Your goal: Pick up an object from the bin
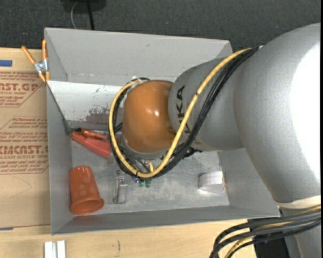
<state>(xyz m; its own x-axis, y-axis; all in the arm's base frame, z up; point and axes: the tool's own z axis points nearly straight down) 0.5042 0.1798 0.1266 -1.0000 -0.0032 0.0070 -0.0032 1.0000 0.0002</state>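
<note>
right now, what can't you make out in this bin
Camera view:
- Red-handled tool: right end hidden by the arm's cables.
- Small grey metal piece, pale rounded object: too small to identify.
- Grey metal bin's middle floor: covered by the orange wrist cover.

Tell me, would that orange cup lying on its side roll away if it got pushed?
Probably yes. The orange cup lies on its side, so a nudge could set it rolling. One end looks wider, so it would likely curve, not go straight. It looks like thin plastic, so probably light, and the bin wall beside it should stop it.
</note>
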